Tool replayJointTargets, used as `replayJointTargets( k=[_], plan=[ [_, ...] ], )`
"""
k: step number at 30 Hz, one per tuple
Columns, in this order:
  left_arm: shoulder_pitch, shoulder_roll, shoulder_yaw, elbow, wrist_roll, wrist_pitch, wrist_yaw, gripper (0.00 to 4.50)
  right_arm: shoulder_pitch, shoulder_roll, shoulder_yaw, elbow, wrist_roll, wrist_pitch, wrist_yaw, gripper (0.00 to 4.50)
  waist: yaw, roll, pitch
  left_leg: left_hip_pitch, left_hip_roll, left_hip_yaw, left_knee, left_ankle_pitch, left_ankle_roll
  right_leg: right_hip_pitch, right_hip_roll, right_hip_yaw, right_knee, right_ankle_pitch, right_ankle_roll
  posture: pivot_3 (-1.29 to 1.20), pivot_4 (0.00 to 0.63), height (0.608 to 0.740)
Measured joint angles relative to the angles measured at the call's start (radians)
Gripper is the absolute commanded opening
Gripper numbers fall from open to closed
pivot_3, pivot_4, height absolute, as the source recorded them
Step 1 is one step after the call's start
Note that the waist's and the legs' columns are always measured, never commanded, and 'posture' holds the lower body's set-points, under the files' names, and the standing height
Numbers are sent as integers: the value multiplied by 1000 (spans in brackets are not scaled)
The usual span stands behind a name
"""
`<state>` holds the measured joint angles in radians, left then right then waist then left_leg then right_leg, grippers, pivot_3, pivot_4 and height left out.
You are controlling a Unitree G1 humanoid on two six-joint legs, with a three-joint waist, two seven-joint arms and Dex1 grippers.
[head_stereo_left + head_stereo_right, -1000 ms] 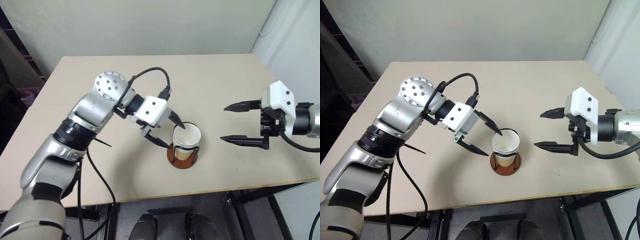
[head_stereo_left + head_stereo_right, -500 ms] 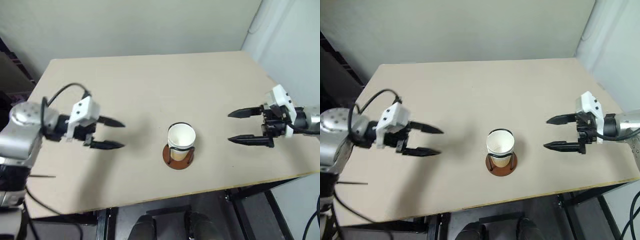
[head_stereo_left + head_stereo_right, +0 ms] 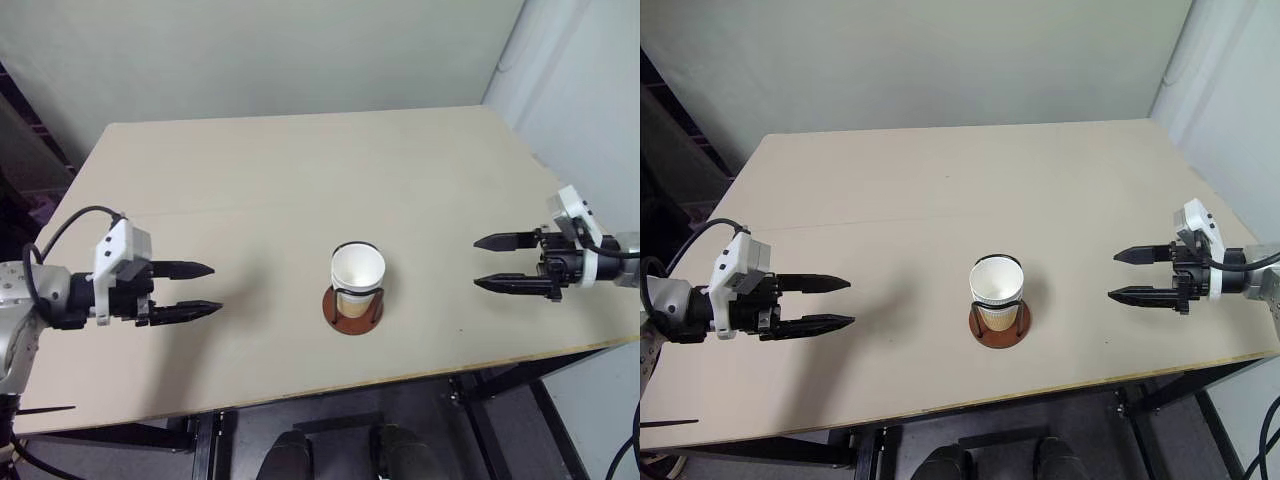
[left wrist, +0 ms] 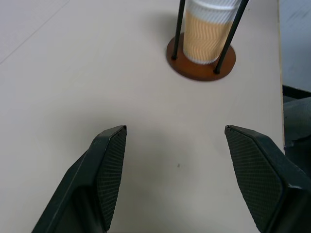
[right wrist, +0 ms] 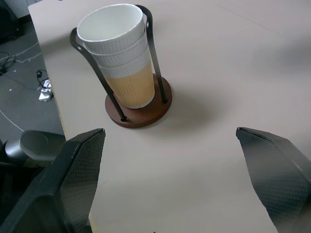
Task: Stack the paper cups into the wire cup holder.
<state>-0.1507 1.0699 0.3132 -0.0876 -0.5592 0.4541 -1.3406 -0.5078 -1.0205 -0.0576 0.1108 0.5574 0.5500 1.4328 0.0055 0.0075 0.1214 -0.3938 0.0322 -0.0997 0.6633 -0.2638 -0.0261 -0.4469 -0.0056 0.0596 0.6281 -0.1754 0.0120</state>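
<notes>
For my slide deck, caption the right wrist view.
Paper cups nested in the wire cup holder, open right hand hovering nearby.

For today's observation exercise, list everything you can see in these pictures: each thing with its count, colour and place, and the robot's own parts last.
paper cups: three nested in one stack, tan-yellow outside, white inside, standing in the holder near the table's front edge.
wire cup holder: one, reddish-brown disc base with black wire loops, midway between the two arms.
table: one, light beige top, against a pale wall.
left end effector: one, black fingers on a white body, open, to the left of the holder, holding nothing.
right end effector: one, black fingers on a white body, open, to the right of the holder, holding nothing.
</notes>
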Motion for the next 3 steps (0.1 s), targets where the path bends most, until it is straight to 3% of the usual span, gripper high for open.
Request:
replayJointTargets(
  k=[3],
  plan=[
    [0, 0, 0, -5, -1, 13, 19, 3437, -6, 13, 2, 3, -8, 0, 2, 4500, -3, 0, 0, 1, 1, 0, 0, 0, 0, 0, 1, 0, 0, 0, -1, 0, 150, 740]
  ],
)
